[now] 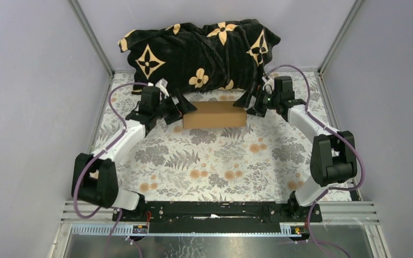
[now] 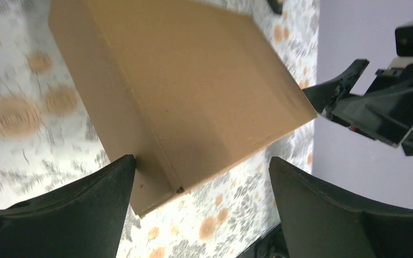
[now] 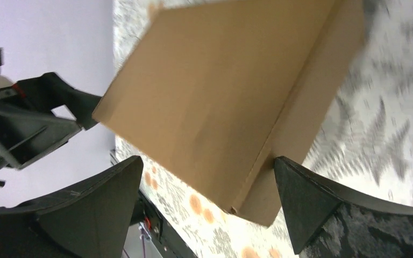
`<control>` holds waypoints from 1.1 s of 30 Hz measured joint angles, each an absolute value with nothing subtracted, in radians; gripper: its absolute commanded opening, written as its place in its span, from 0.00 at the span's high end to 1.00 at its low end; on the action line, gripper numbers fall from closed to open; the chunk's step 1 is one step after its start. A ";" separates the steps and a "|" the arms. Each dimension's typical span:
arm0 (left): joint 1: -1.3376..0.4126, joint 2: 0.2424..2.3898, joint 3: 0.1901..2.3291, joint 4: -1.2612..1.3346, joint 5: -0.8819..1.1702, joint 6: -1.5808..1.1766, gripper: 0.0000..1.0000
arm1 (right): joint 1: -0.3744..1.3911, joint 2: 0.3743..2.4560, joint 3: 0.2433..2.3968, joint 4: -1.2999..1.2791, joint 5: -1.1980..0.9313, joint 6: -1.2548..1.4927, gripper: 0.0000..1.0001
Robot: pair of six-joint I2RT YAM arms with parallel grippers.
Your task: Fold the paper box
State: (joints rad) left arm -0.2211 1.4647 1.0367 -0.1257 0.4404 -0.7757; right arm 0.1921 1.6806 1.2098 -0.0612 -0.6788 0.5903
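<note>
Though they gape empty, left tool (image 1: 182,110) and right tool (image 1: 249,105) flank the paper box (image 1: 214,115), upper centre, likely to square it.

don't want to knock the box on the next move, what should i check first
1. Left gripper open: ok, jaws wide at the box's left end.
2. Right gripper open: ok, jaws wide at the right end.
3. Box flat on the table: no, it is held up off it.
4. Box top closed: ok, no flap stands up.
5. Grippers clear of the box: no, both press right at its edges.
6. Blanket off the box: ok, it lies behind with a gap.
</note>
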 measured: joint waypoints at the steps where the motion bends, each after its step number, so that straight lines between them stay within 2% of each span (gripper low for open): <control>1: -0.244 1.435 0.997 -0.123 0.429 -0.772 0.01 | 0.192 1.651 1.156 -0.057 -0.669 0.583 0.00; 7: -0.385 1.220 0.680 -0.104 0.362 -0.777 0.01 | 0.220 1.506 0.828 -0.042 -0.639 0.583 0.00; 10: -0.402 1.136 0.618 -0.146 0.326 -0.775 0.01 | 0.253 1.437 0.750 -0.063 -0.644 0.585 0.00; 20: -0.405 1.085 0.856 -0.307 0.220 -0.678 0.01 | 0.272 1.181 0.836 -0.223 -0.570 0.533 0.00; 24: -0.405 1.073 0.867 -0.389 0.178 -0.651 0.01 | 0.273 1.111 0.869 -0.318 -0.516 0.484 0.00; 30: -0.405 0.876 0.880 -0.505 0.113 -0.626 0.01 | 0.272 0.928 0.838 -0.439 -0.426 0.429 0.00; 33: -0.405 0.854 0.931 -0.539 0.089 -0.609 0.01 | 0.273 0.831 0.819 -0.470 -0.398 0.410 0.00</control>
State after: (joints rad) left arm -0.4053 0.8536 0.9310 -0.5388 0.0891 -0.6090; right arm 0.2726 0.8307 0.8192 -0.4702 -0.3977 0.4099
